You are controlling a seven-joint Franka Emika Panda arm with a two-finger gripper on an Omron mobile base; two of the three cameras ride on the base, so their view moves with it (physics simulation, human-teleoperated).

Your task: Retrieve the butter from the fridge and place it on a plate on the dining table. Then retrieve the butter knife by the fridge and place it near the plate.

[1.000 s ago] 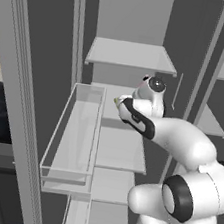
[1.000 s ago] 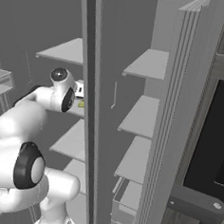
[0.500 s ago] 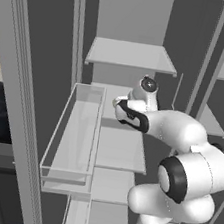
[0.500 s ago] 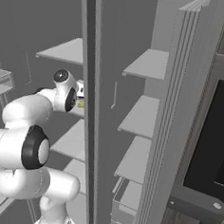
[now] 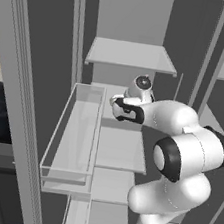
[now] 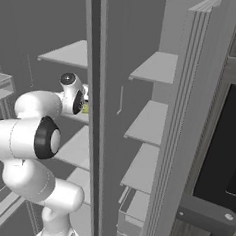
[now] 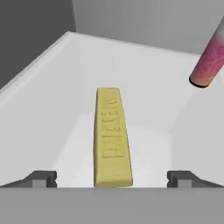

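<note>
The butter [image 7: 112, 138], a pale-yellow stick with embossed lettering, lies lengthwise on a white shelf inside the fridge [image 5: 132, 56]. My gripper [image 7: 112, 178] is open, its two dark fingertips [image 7: 41, 177] standing wide on either side of the stick's near end without touching it. From the left base view my hand [image 5: 127, 106] reaches in over the middle shelf. In the right base view a sliver of the butter [image 6: 85, 107] peeks out beside the hand [image 6: 74, 94]. The plate, dining table and butter knife are out of view.
A pink-and-orange cylinder [image 7: 210, 57] stands on the same shelf beyond the butter to the right. The shelf's side wall [image 7: 35, 100] runs close on the left. A clear door bin [image 5: 75, 134] hangs left of my arm; the fridge's centre post [image 6: 93, 113] stands right of it.
My hand has pushed slightly deeper and leftward into the fridge, and the elbow has risen. The jaws have stayed open.
</note>
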